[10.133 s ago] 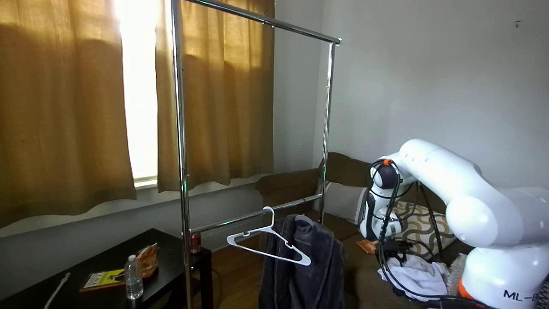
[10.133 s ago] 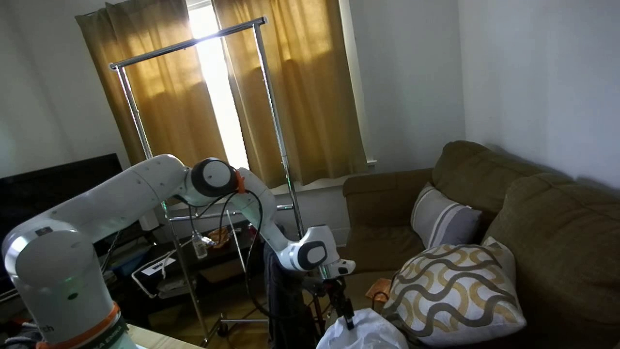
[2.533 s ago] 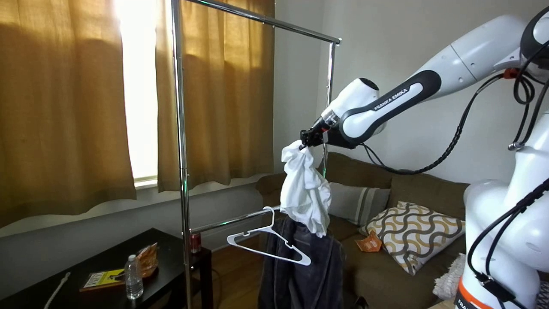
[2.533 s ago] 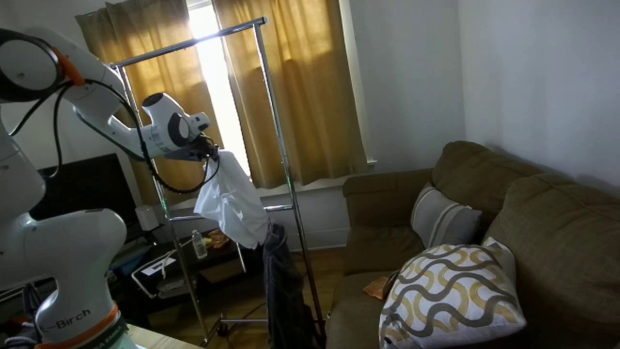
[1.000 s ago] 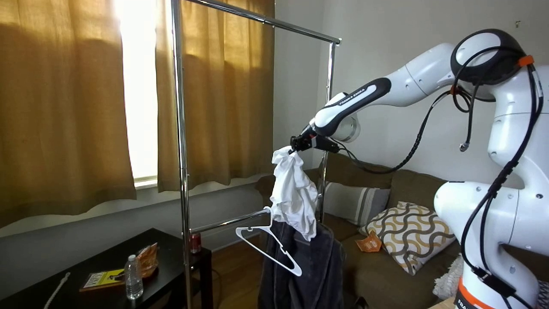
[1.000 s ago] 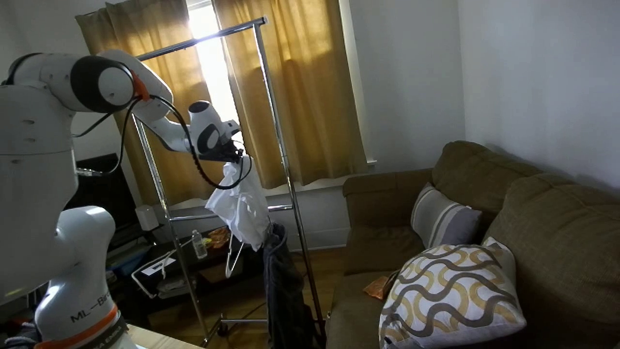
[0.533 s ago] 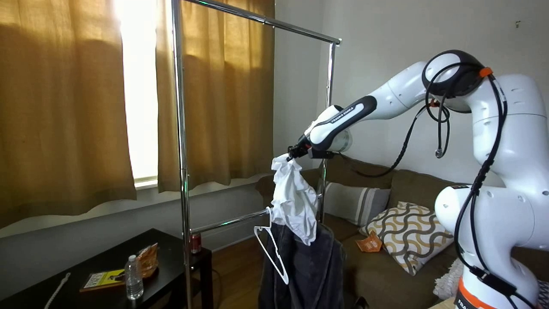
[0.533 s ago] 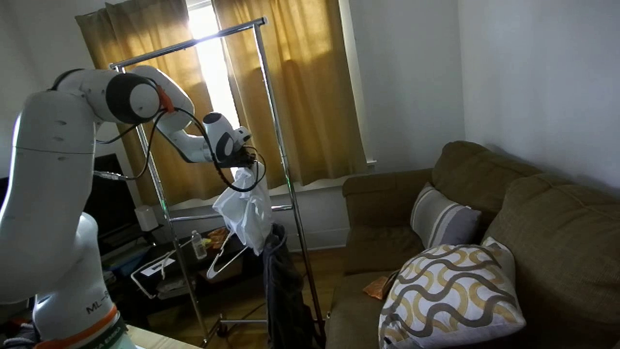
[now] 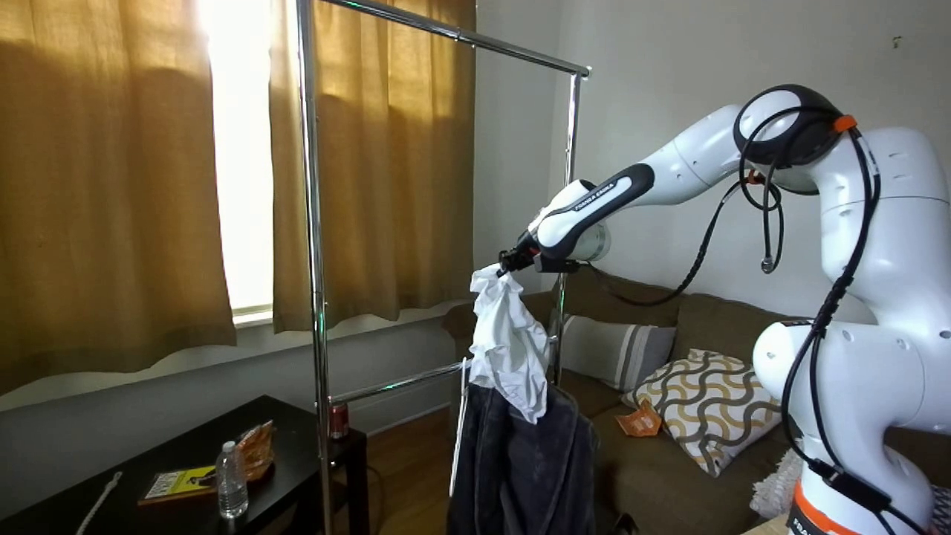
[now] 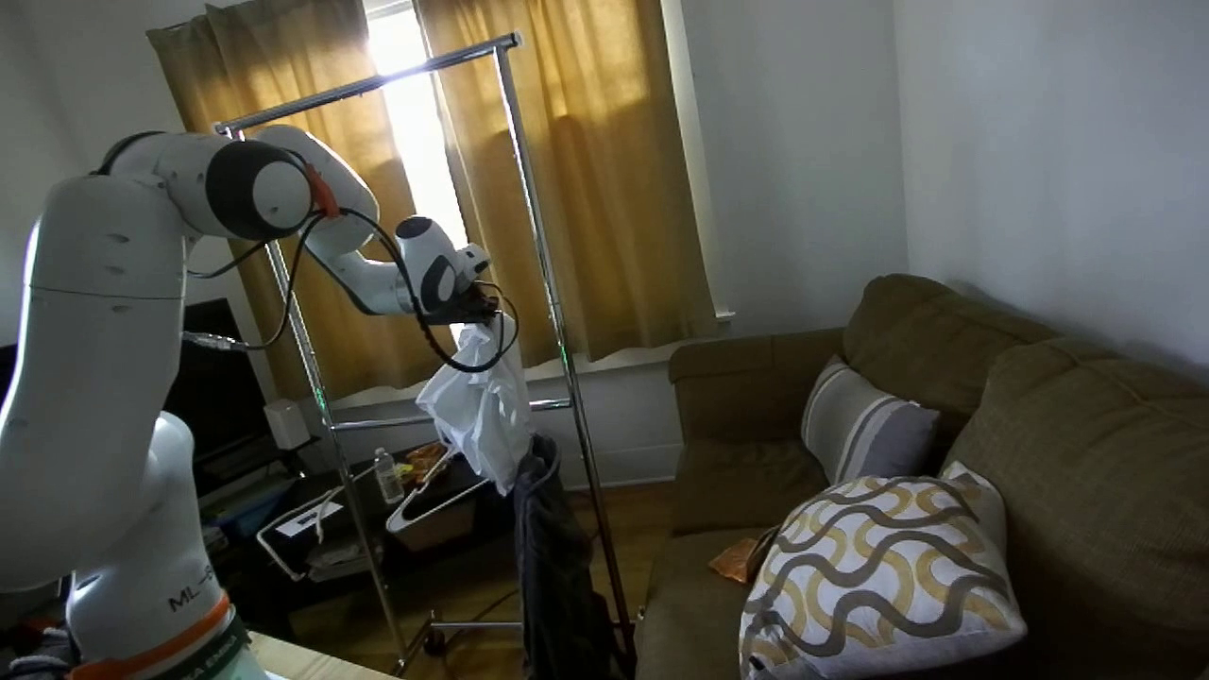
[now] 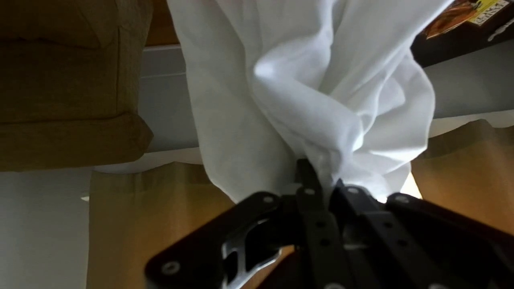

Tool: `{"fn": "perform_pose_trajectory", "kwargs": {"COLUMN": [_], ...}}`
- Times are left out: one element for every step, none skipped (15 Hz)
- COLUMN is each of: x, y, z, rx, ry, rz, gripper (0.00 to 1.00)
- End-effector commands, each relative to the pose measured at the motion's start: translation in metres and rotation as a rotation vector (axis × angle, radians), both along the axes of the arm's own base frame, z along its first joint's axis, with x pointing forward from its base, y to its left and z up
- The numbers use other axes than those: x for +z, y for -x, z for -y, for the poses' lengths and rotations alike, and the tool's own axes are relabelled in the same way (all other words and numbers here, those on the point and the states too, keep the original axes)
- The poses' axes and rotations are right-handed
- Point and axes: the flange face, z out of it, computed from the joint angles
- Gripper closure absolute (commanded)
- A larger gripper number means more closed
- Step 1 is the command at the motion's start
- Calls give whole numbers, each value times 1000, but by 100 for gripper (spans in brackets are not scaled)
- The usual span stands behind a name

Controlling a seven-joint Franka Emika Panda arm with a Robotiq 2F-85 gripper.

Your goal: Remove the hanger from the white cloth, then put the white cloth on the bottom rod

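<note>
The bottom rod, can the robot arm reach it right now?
Probably yes: the tool, gripping the white cloth, shows higher than the bottom rod in both exterior views, with part of the rod bare. The dark garment nearby might crowd it.

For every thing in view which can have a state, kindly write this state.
The pincer: shut on the white cloth
The white cloth: creased, hanging from the pincer
The white hanger: bare, hanging
The dark garment: hanging
The water bottle: upright, capped
The red can: upright
The curtains: parted, daylight between
The striped cushion: propped up
</note>
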Motion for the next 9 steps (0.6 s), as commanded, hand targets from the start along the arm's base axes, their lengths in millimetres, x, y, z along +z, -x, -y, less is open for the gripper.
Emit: {"fn": "perform_pose_trajectory", "kwargs": {"x": [-3,-7,-10,-14,-14,-20,-23,-26,-28], "y": [-4,-10,-14,-19,-18,-21,-23,-26,-29], "z": [0,-1,-2,-3,4,5,6,8,8], "rx": [-1,4,10,13,16,23,31,39,48], "ry": [-1,-2,-3,1,6,19,33,53,67], "rz": [-4,-13,-20,-28,-39,-56,-68,-68,-65], "gripper": [98,98,98,98,98,98,98,98,98]}}
